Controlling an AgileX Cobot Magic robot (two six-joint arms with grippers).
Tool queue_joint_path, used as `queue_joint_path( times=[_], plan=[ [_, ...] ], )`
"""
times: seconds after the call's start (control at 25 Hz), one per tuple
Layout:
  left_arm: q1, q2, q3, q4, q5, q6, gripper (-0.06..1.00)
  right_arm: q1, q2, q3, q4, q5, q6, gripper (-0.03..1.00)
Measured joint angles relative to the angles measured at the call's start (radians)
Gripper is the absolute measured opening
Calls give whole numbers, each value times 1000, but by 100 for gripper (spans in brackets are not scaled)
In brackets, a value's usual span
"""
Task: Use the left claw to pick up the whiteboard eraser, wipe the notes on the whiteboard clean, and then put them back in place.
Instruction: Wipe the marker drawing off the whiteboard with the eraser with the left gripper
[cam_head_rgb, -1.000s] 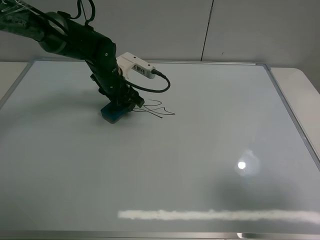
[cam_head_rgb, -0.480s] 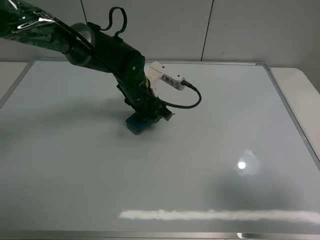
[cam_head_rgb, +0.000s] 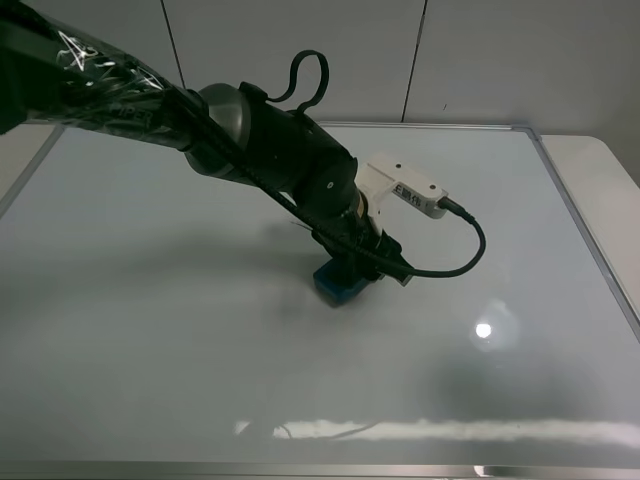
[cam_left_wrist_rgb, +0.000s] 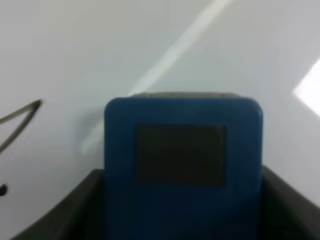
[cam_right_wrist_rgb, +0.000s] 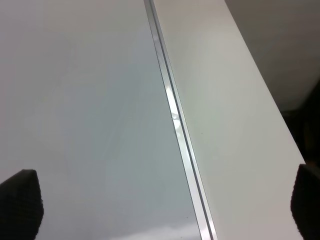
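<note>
The left claw (cam_head_rgb: 352, 272) reaches across the middle of the whiteboard (cam_head_rgb: 150, 330) and is shut on the teal-blue whiteboard eraser (cam_head_rgb: 337, 285), pressing it onto the board. In the left wrist view the eraser (cam_left_wrist_rgb: 182, 165) fills the middle between the dark fingers (cam_left_wrist_rgb: 75, 212). A few thin black strokes of the notes (cam_left_wrist_rgb: 35, 105) show beside it. In the exterior high view the arm hides the notes. My right gripper (cam_right_wrist_rgb: 162, 205) is open and empty, above the board's silver frame (cam_right_wrist_rgb: 175, 120).
A white glare streak (cam_head_rgb: 440, 430) lies along the board's front edge and a bright light spot (cam_head_rgb: 484, 330) to the right of the eraser. The white table (cam_right_wrist_rgb: 225, 125) runs beside the frame. The grey wall (cam_head_rgb: 480, 60) stands behind.
The left claw has slid the eraser to the right and toward the front, across where the scribble was. The scribble no longer shows in the exterior high view.
</note>
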Motion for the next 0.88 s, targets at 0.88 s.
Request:
queue_joint_path(
  times=[0.88],
  plan=[
    [333, 119, -174, 157, 60, -14, 55, 0, 0, 0, 0, 0, 0, 99]
  ],
)
